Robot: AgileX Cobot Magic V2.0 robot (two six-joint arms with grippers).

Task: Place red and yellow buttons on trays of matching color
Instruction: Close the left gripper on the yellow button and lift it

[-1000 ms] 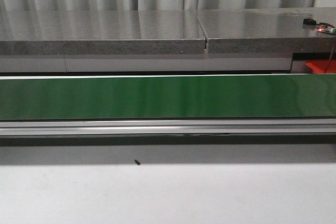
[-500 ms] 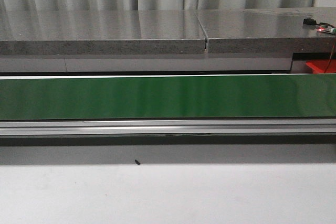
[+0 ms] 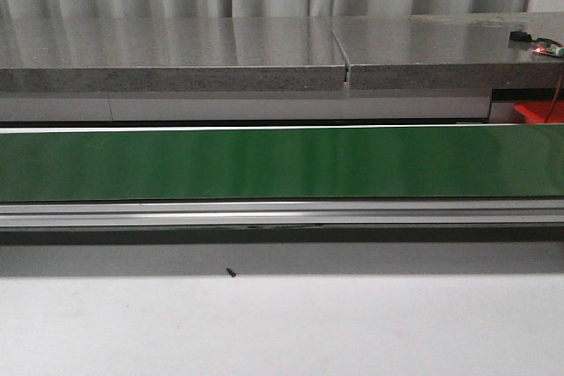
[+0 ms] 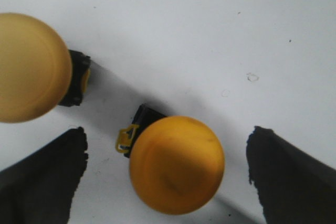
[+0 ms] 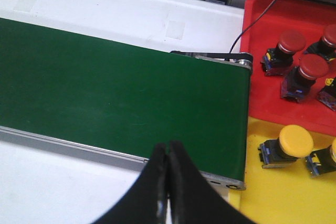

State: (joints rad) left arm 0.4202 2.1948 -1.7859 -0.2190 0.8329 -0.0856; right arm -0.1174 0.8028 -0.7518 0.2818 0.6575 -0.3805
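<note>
Left gripper (image 4: 167, 177) points down at a tilt toward the white surface (image 4: 210, 30), its dark fingers (image 4: 44, 179) spread wide to either side of a yellow button (image 4: 177, 164) standing upright, no contact visible; a second yellow button (image 4: 31, 68) lies just beside it, outside the fingers. Right gripper (image 5: 168, 182) hangs tilted above the near edge of the green conveyor belt (image 5: 121, 98), fingers pressed together with nothing between them. Past the belt's end, red buttons (image 5: 303, 74) sit in the red tray (image 5: 262, 51) and two more yellow buttons (image 5: 294, 142) in the yellow tray (image 5: 273, 198); neither arm shows in the front view.
</note>
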